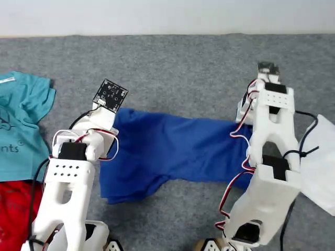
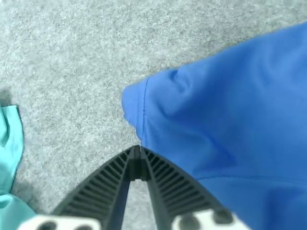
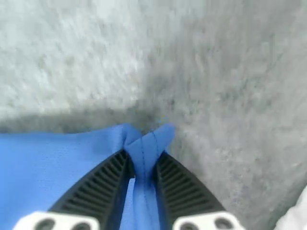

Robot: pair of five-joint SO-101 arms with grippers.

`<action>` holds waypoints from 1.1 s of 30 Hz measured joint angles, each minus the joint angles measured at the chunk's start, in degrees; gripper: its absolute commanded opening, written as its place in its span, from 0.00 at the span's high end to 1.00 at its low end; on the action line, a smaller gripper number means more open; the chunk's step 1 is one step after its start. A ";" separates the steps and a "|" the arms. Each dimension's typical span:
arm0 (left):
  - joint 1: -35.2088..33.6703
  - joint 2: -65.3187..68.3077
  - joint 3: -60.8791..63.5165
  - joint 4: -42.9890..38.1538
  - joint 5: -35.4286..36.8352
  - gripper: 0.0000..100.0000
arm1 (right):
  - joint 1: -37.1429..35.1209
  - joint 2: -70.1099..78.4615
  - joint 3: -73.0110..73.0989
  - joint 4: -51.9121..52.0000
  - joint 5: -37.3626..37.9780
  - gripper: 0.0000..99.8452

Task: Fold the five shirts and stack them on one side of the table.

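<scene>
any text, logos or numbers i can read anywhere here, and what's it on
teal shirt: white print, cut off by the picture's edge, not readable as a word.
white tag at its collar: too small to read.
blue shirt: no print seen.

Teal shirt (image 1: 21, 115), red shirt (image 1: 13, 209) and white shirt (image 1: 322, 178) cut off at edges

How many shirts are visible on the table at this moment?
4: teal shirt at the left edge; red shirt in the lower left corner; blue shirt spread across the middle; white shirt at the right edge, partly out of frame. A fifth may be hidden.
</scene>
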 measured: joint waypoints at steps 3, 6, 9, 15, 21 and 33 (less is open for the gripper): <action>0.00 0.00 0.09 -0.88 0.00 1.00 | 0.00 0.18 -3.52 0.00 0.00 0.99; 0.00 0.00 0.09 -1.67 0.00 1.00 | -0.09 0.53 -5.63 -0.70 0.00 0.99; 0.00 0.00 0.09 -1.93 0.00 1.00 | -0.18 2.46 -5.80 -4.22 0.00 0.99; 0.00 0.00 0.09 -1.93 0.00 1.00 | -0.18 5.80 -5.80 -6.15 0.00 0.80; 0.00 0.00 0.09 -1.93 0.00 1.00 | -1.76 2.99 -6.77 1.58 0.00 0.71; 0.00 0.00 0.09 -1.93 0.00 1.00 | -1.14 -5.71 -6.86 19.43 1.67 0.82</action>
